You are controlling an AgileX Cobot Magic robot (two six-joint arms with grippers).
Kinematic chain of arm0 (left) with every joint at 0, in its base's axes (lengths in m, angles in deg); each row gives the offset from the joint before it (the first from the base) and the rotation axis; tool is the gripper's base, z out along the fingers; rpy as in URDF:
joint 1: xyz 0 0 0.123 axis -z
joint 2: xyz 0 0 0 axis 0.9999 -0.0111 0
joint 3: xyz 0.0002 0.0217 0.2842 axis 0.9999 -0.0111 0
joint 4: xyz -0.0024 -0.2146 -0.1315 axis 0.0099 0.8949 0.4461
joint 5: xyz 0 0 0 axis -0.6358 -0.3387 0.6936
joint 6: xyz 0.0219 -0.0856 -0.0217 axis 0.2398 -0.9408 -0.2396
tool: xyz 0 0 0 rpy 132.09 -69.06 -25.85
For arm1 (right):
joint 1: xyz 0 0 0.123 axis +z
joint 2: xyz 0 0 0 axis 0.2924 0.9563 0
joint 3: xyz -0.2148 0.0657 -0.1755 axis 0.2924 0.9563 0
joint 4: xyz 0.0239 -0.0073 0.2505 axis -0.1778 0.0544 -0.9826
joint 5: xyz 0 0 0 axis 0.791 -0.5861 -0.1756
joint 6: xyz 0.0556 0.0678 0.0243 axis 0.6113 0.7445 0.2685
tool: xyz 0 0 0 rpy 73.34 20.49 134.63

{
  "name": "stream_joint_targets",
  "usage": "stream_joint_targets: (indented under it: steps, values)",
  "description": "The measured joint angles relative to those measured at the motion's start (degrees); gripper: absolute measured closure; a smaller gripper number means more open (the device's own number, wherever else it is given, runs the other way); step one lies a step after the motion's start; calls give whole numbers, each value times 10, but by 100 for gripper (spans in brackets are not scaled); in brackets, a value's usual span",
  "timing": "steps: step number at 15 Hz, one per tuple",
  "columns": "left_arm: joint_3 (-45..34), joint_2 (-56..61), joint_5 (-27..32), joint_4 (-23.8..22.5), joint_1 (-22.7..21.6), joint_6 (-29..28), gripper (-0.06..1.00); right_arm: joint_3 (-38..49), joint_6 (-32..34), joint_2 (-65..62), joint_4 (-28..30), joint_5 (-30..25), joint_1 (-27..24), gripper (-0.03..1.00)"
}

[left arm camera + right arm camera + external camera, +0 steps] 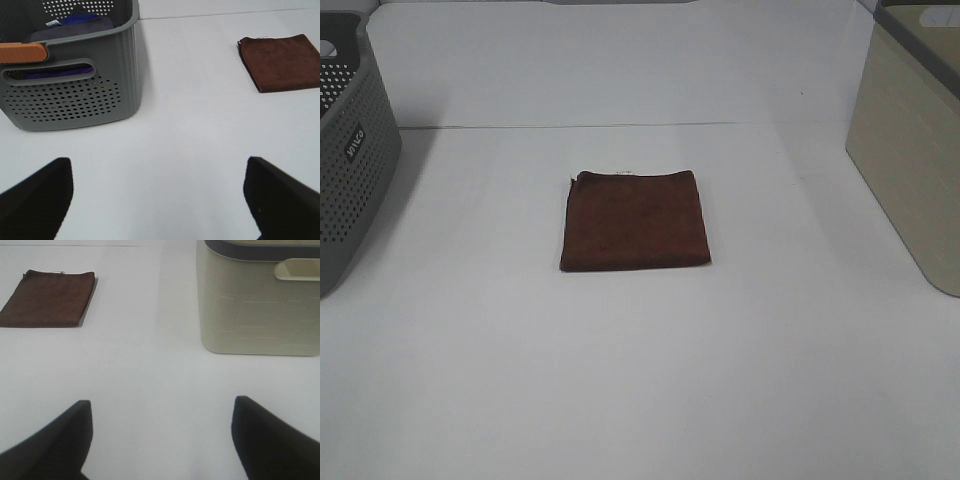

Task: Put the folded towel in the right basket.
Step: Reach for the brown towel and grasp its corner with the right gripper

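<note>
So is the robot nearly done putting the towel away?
Not started yet. Nothing looks done: the towel lies flat on the table, outside the beige basket. Nothing is in hand: the left gripper and right gripper are both open and empty. Left to do: grab the towel, carry it over, drop it in.

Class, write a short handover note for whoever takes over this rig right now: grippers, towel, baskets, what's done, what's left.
Left gripper: jaws open, empty, above the table near the grey perforated basket.
Right gripper: jaws open, empty, near the right basket.
Folded towel: flat on the table, midway between the baskets, nothing touching it.
Done: nothing yet.
Left: grasp the towel, carry it over the right basket's rim, release it inside.
</note>
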Motion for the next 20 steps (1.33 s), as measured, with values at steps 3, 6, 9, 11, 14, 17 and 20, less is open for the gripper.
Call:
stream_joint_targets:
  steps: [3, 6, 9, 11, 14, 17, 20]
  values:
    - [0, 0, 0, 0, 0, 0, 7, 0, 0, 0, 0, 0, 0, 24]
    - [0, 0, 0, 0, 0, 0, 7, 0, 0, 0, 0, 0, 0, 24]
    - [0, 0, 0, 0, 0, 0, 7, 0, 0, 0, 0, 0, 0, 24]
    - [0, 0, 0, 0, 0, 0, 7, 0, 0, 0, 0, 0, 0, 24]
    - [0, 0, 0, 0, 0, 0, 7, 0, 0, 6, 0, 0, 0, 24]
    - [0, 0, 0, 0, 0, 0, 7, -11, 0, 89, -2, 26, 0, 24]
    - [0, 0, 0, 0, 0, 0, 7, -44, 0, 211, -22, 62, 0, 24]
